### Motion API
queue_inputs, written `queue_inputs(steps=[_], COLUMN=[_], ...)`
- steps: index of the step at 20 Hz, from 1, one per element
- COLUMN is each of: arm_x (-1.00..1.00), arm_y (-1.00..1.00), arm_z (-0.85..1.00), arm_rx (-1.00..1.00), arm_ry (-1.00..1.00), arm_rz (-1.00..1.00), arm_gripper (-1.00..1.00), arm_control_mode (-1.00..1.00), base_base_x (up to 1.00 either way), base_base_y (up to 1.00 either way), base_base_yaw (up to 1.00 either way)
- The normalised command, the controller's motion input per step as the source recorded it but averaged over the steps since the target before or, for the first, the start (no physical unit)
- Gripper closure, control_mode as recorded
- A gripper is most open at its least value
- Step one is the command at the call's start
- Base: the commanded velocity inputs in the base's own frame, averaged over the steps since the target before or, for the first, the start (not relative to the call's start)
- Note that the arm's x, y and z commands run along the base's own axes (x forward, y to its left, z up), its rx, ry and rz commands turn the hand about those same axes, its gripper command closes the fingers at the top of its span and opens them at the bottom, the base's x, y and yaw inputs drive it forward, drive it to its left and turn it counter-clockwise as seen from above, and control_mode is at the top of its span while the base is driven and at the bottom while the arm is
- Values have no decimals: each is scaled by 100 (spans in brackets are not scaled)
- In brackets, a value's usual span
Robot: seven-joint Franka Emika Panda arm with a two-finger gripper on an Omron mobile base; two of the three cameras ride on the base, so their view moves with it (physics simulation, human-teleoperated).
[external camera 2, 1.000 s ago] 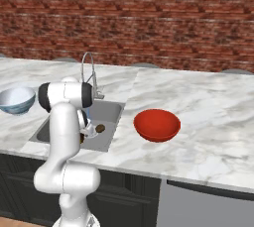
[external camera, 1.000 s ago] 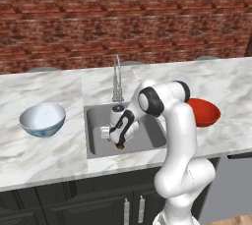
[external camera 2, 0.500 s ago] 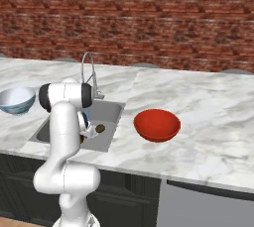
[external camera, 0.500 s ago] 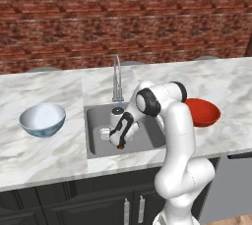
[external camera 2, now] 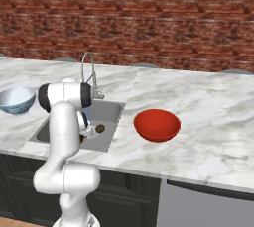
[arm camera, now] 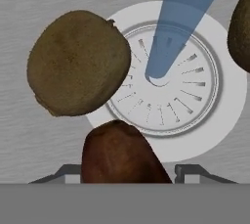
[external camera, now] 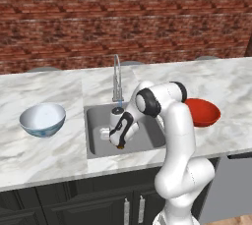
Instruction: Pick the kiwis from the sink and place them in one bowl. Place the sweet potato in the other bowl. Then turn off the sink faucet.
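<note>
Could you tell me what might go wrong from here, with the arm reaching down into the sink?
The tool sits around the sweet potato near one end, so the tuber could pivot or slip on lifting.
A kiwi lies right beside the sweet potato; it may get nudged and roll away across the sink.
Water is running onto the drain, which may make the grip slippery.

White arm bent forward and down, hand (external camera: 120,144) low, fingers narrowed

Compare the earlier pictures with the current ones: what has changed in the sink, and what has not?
The end effector, down in the sink, has narrowed its jaws around the sweet potato. Arm posture is nearly unchanged. Water still runs from the faucet; both bowls remain in place.
</note>
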Motion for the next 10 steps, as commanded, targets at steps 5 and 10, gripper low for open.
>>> queue_inputs(steps=[5, 10], arm_x=[0, 0], arm_y=[0, 0], arm_z=[30, 36], arm_rx=[0, 0], arm_ry=[0, 0], arm_rz=[0, 0], arm_gripper=[100, 100], arm_control_mode=[-100, -100], base_base_x=[0, 0], base_base_y=[0, 0], base_base_yaw=[0, 0])
